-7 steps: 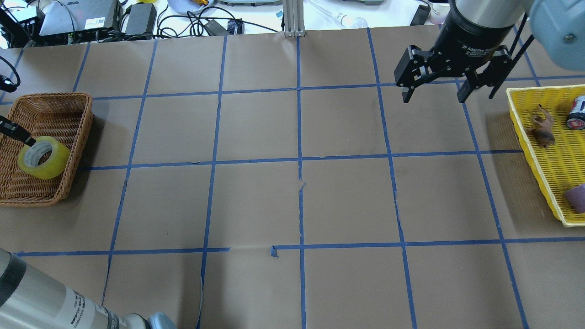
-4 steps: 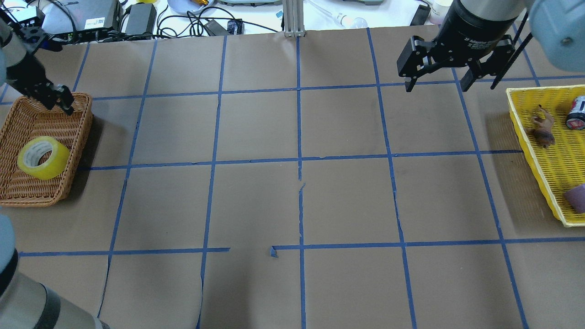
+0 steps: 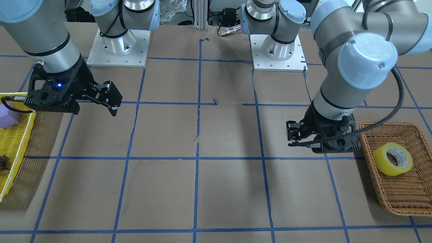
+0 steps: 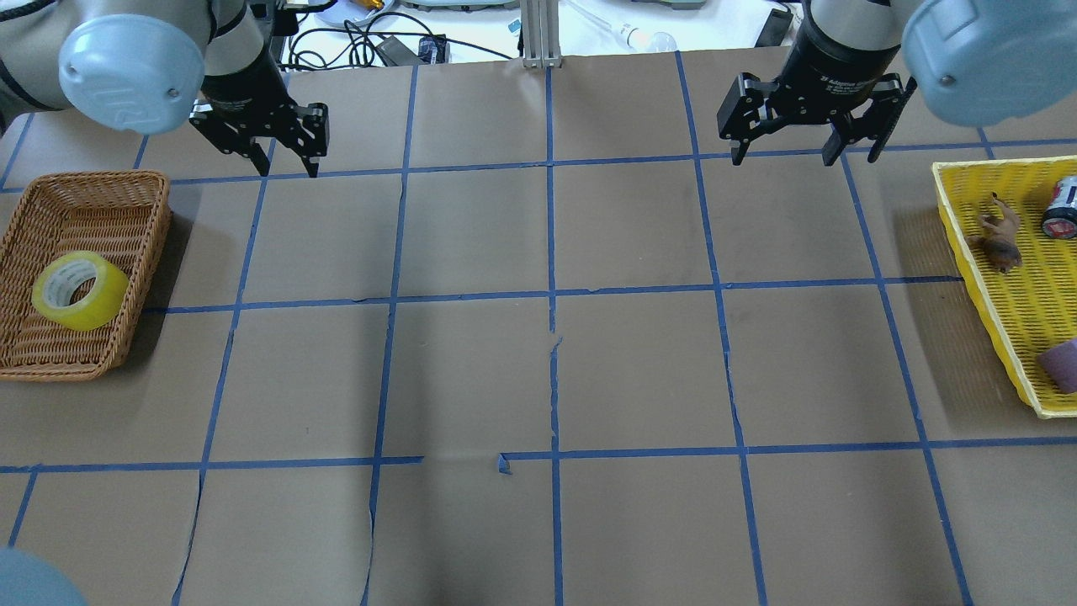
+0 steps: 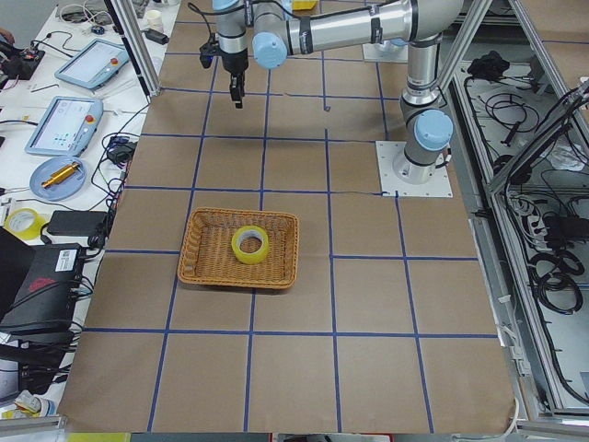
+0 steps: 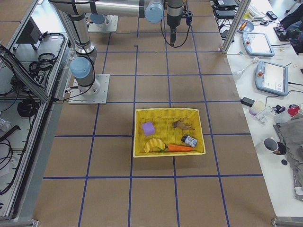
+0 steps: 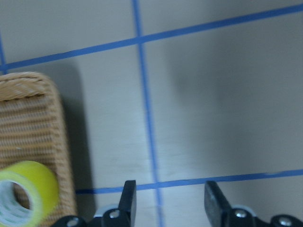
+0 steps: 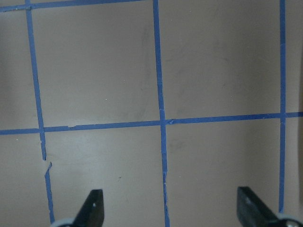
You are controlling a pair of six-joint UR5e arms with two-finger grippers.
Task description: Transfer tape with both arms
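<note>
The yellow tape roll (image 4: 80, 290) lies in a brown wicker basket (image 4: 126, 202) at the table's left end. It also shows in the front view (image 3: 393, 159), the left side view (image 5: 249, 244) and the left wrist view (image 7: 23, 194). My left gripper (image 4: 289, 168) is open and empty, raised over the table to the right of the basket's far corner; its open fingers show in the wrist view (image 7: 169, 201). My right gripper (image 4: 784, 156) is open and empty at the far right, left of the yellow tray; the wrist view (image 8: 170, 208) shows only bare table below it.
A yellow mesh tray (image 4: 1001, 337) at the table's right end holds a purple block (image 4: 1062, 364), a toy animal (image 4: 1000, 240), a can (image 4: 1062, 206) and other items (image 6: 165, 146). Blue tape lines grid the brown table. Cables and devices lie beyond the far edge (image 4: 252, 34).
My left gripper has left the tape roll in the basket, risen, and moved right, away from the basket. My right gripper has shifted slightly towards the far edge. The tape has not moved.
</note>
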